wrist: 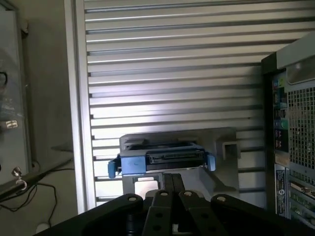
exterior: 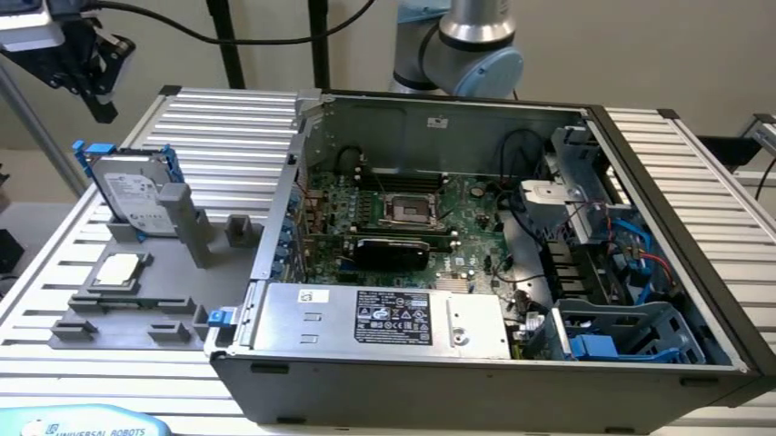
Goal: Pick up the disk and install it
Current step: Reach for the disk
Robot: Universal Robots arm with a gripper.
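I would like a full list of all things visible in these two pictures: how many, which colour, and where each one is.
disk: one, silver-grey in a blue frame, upright in the holder at the exterior view's left
processor chip: one, silver, flat on the holder, nearer the camera than the disk
holder: one, grey, on the table beside the case
computer case: one, dark grey, open, on the table
motherboard: one, green, inside the case
power supply: one, silver, inside the case
drive cage: one, blue, inside the case, exterior view's right
table: one, ribbed silver
robot arm: one, grey, behind the case
gripper: one, black, shut, empty, above the disk
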